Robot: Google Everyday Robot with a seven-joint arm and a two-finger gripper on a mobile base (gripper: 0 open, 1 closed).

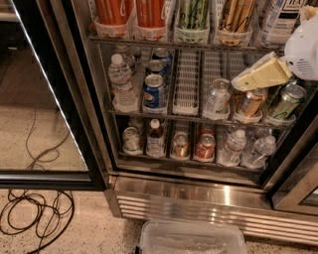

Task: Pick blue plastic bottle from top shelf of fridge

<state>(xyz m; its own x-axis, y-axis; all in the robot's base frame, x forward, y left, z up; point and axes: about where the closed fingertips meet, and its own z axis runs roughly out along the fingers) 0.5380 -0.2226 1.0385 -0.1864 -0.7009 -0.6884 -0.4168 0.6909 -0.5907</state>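
The camera view looks down into the open fridge (198,201), its black-framed glass door (64,114) swung out to the left. The blue plastic bottle (277,21) stands in the far-right lane of the top shelf (189,45). Only its lower body shows, with its pale label and a scrap of dark print at the upper edge. To its left along that shelf are a gold-brown bottle (237,15), a green-striped one (193,14) and two orange ones (114,11).

The gripper (248,79), cream-coloured on a white arm (303,49), reaches in from the right. It sits just below the top shelf's front wire, lower than the blue plastic bottle and apparently in front of the cans on the rack beneath. I cannot tell whether it is open or closed, and it holds nothing visible.

On the middle rack are a Pepsi can (154,92) and a water bottle (120,82). Cables (35,218) lie on the speckled floor, and a clear plastic bin (194,240) sits before the louvred base.
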